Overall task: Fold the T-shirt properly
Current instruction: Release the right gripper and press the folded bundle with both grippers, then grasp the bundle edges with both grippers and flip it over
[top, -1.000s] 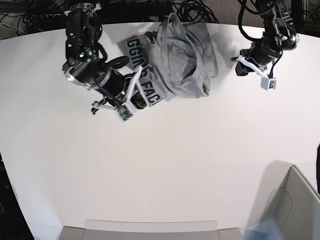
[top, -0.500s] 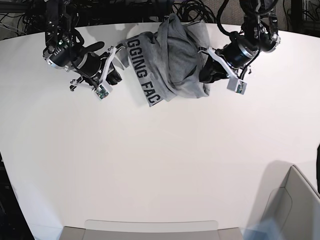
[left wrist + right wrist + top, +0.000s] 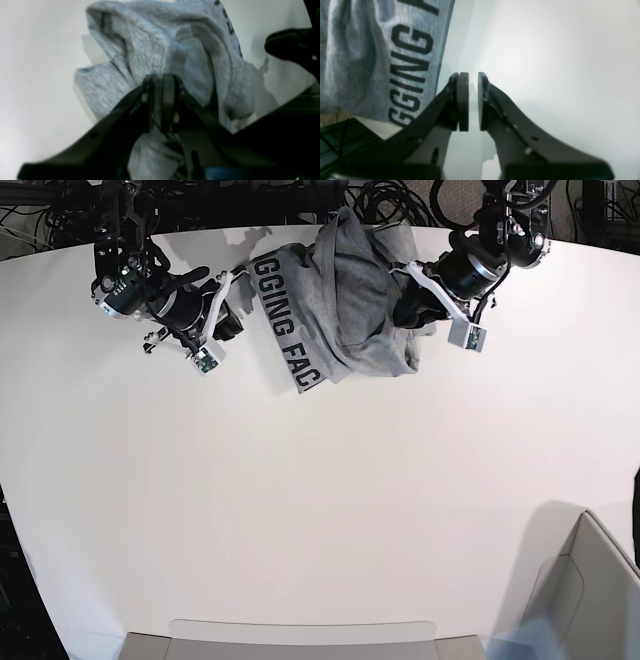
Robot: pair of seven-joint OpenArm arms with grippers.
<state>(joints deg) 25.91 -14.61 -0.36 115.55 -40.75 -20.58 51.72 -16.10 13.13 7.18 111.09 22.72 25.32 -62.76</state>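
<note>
Because the heather-grey cotton T-shirt (image 3: 345,300) with black block lettering lies bunched in a loose heap at the far middle of the white table (image 3: 320,510), the step in hand is judged to be the first grasp for spreading it flat, not folding. Its long axis cannot be told, though the lettered band runs from the far edge toward the near right. The left gripper (image 3: 160,82) hovers above the heap with nothing between its narrowly parted jaws, not yet pinching a fold, while the right gripper (image 3: 472,100) stands slightly parted and empty just beside the lettered edge; the next move calls for it to reach that edge.
</note>
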